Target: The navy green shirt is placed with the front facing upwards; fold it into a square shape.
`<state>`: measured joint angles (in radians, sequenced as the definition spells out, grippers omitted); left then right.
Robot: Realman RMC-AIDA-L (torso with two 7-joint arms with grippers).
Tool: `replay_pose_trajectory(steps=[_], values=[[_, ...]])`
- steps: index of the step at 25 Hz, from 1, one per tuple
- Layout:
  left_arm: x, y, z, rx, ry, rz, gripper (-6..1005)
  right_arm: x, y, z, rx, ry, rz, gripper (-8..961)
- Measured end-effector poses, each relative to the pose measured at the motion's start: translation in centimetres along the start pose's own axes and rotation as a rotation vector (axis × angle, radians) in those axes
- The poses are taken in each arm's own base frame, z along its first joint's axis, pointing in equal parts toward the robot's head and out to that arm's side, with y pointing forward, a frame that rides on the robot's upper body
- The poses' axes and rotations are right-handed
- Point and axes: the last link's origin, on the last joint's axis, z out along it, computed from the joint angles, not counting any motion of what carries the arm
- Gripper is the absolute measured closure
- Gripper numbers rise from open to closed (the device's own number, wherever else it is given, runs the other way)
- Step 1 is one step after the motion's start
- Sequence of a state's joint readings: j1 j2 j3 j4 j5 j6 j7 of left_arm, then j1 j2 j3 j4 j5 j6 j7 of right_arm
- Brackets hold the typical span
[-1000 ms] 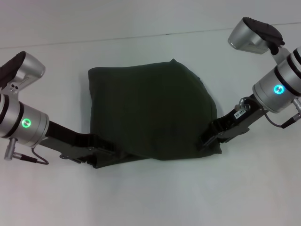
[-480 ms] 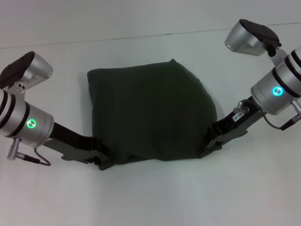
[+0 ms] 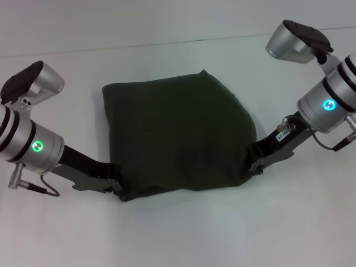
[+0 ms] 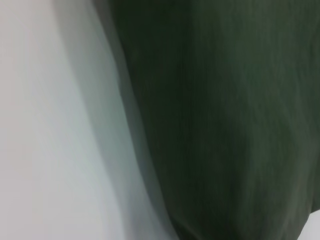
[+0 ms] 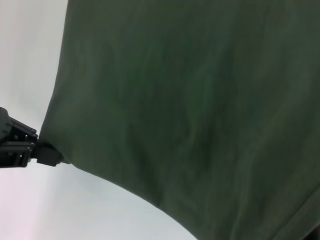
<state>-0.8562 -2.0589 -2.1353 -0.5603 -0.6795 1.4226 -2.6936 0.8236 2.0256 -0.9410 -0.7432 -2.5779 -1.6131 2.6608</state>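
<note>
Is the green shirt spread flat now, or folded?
Folded: the navy green shirt is a compact bulging bundle, no sleeves, collar or lettering showing, its near edge sagging between both grippers.

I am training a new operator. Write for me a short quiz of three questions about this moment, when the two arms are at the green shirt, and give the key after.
1. True or false: the navy green shirt shows its chest lettering in the head view.
2. Where is the left gripper? A) raised high above the table; B) at the shirt's near left corner; C) parked far from the cloth.
3. Fill in: the right gripper is at the shirt's near ____ corner.

Key:
1. False. Only plain green cloth shows, no lettering.
2. B. It is at the near left corner, partly under the cloth.
3. Right. Its tip meets the cloth edge there.
</note>
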Motion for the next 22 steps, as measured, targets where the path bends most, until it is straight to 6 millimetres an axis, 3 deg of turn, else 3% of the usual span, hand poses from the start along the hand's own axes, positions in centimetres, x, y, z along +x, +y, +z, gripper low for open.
replay_pose_trajectory(steps=[4,22], values=[[0.1,-0.1,-0.2,0.005,0.002,0.001,969,0.1,-0.2,-0.2,0.005,-0.001,0.008,942],[-0.1,-0.4,-0.6,0.034,-0.023,0.013,913,-0.6,-1.9,-2.2,0.094,-0.056,0.035,894]])
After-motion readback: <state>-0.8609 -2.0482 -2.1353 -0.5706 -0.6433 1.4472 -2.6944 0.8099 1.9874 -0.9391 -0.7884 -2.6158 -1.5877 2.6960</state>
